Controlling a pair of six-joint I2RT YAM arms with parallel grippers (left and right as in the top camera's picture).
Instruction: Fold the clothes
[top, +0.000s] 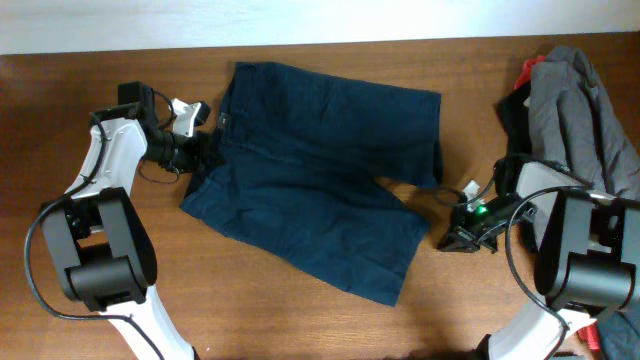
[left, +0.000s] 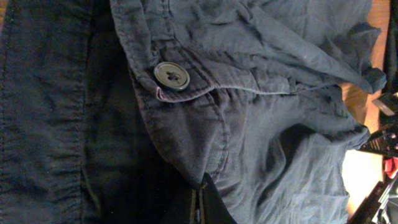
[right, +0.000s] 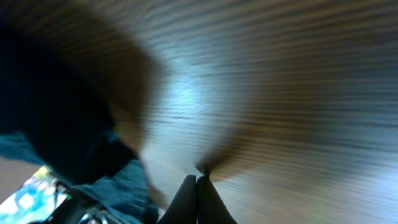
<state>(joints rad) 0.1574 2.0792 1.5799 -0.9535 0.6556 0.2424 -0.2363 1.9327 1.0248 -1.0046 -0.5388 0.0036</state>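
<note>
The dark navy shorts (top: 320, 170) lie spread on the wooden table (top: 300, 320), waistband to the left, two legs to the right. My left gripper (top: 205, 150) is at the waistband edge. In the left wrist view its jaws (left: 200, 199) are shut with the fabric (left: 261, 112) gathered over their tips, below a dark button (left: 171, 76). My right gripper (top: 452, 238) is beside the lower leg's right edge. In the blurred right wrist view it (right: 197, 186) is shut and empty, tips near the tabletop, with a bit of the shorts (right: 118, 183) at the lower left.
A grey garment (top: 580, 110) is piled at the table's right edge, with black (top: 512, 115) and red (top: 527, 70) cloth beside it. Both arm bases stand at the near edge.
</note>
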